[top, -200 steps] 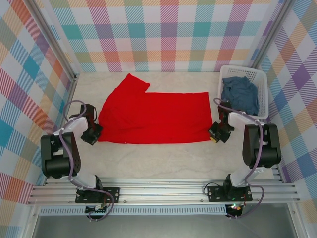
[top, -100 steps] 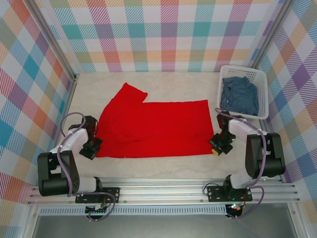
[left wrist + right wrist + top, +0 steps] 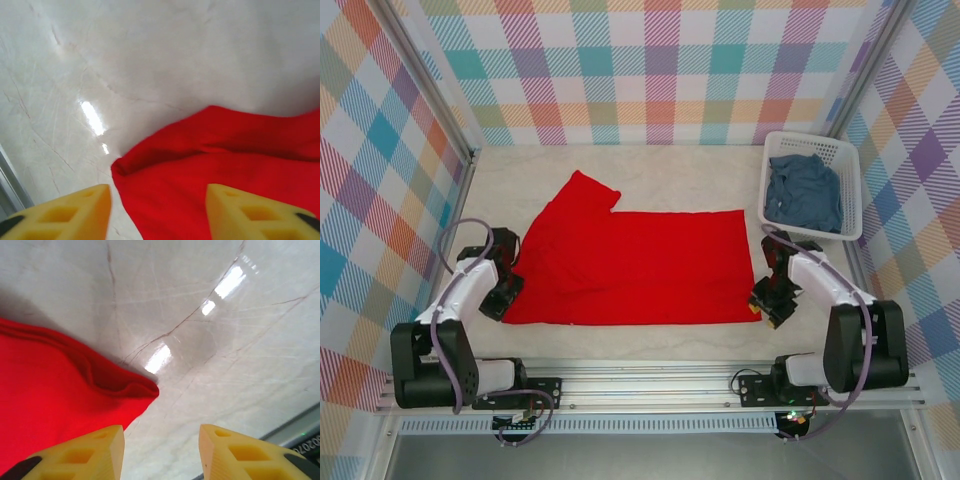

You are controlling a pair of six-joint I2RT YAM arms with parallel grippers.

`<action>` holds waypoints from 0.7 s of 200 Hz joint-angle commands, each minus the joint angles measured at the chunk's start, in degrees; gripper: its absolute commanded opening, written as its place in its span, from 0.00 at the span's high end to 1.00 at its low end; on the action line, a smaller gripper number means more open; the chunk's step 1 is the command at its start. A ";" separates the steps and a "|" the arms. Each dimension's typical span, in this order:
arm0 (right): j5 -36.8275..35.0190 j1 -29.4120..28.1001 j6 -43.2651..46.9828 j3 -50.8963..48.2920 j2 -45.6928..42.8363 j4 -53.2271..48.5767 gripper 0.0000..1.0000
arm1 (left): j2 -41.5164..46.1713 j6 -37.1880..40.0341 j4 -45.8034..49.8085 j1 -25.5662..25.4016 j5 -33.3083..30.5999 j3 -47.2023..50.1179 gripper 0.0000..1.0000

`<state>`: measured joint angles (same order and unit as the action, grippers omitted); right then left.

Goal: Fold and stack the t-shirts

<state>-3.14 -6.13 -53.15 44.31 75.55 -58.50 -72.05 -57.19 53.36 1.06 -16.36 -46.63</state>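
Reaching low at corners of the red t-shirt (image 3: 630,265), left arm (image 3: 468,287) and right arm (image 3: 817,277) hold jaws parted (gripping nothing).

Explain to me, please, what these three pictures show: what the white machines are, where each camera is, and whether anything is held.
Two white robot arms are bolted at the near edge of a pale table. The wide picture comes from a fixed camera above and behind them; the left arm is on the left, the right arm on the right. The two close pictures come from cameras on the wrists; the yellow wedges are each arm's jaws. A red t-shirt lies spread on the table. A blue-grey t-shirt lies crumpled in a white plastic basket at the far right. Both pairs of jaws stand open at the red shirt's near corners, and nothing is held.
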 commanded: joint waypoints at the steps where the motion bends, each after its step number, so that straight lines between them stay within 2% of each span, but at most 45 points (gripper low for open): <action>1: -4.61 -1.73 0.78 5.26 -2.77 -4.08 0.57 | 2.90 -2.51 4.92 -3.75 -3.95 -5.95 0.43; 10: -6.30 -3.46 1.27 6.98 -3.60 -3.52 0.58 | 2.79 -2.66 4.76 -5.62 -2.29 -7.38 0.43; 20: -5.43 -4.90 2.58 7.62 -3.98 -0.36 0.65 | 2.18 -2.13 1.47 -7.43 3.53 -7.53 0.47; 31: -1.00 -5.76 4.13 7.14 -3.38 5.49 0.69 | 0.81 -2.51 -4.18 -9.35 10.97 -6.02 0.51; 47: 6.67 -5.99 4.31 5.43 -0.78 14.15 0.73 | -1.26 -5.99 -9.17 -13.55 15.10 -4.14 0.51; 67: 12.75 -6.10 2.21 3.31 3.76 22.94 0.79 | -4.45 -10.62 -13.55 -16.20 17.99 -2.10 0.51; 84: 12.83 -6.22 1.53 4.52 8.45 23.53 0.83 | -7.04 -12.78 -14.36 -17.21 18.60 -1.80 0.50; 110: 12.09 -6.24 2.34 5.52 11.15 23.51 0.84 | -9.42 -14.54 -16.47 -17.47 19.82 -0.64 0.51; 140: 11.66 -6.26 2.17 5.53 11.20 22.89 0.85 | -12.13 -14.24 -11.14 -18.19 18.72 -2.97 0.55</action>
<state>7.46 -12.05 -50.76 49.10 86.96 -36.29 -82.59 -69.91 38.61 -15.92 2.22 -48.14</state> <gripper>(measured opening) 0.153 0.460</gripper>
